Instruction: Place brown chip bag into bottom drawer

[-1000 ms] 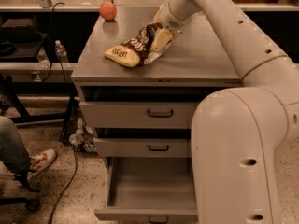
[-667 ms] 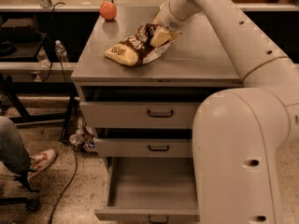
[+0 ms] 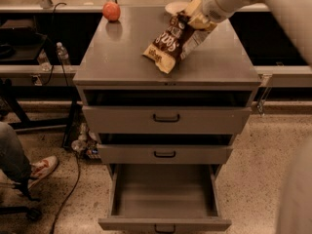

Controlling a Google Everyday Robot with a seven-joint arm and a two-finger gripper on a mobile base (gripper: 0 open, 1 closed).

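Above cabinet, hand seemingly grips down-left-pointing bag.

Grey metal cabinet: one. Drawers: three, namely top drawer, middle drawer and bottom drawer; one of the three stands pulled well out. Black bar handles: three, one per drawer. Brown chip bag: one. Orange-red ball: one. Gripper: one, above the cabinet top's rear right, clamped on the bag's upper end. Water bottles: two. Shoe: one.
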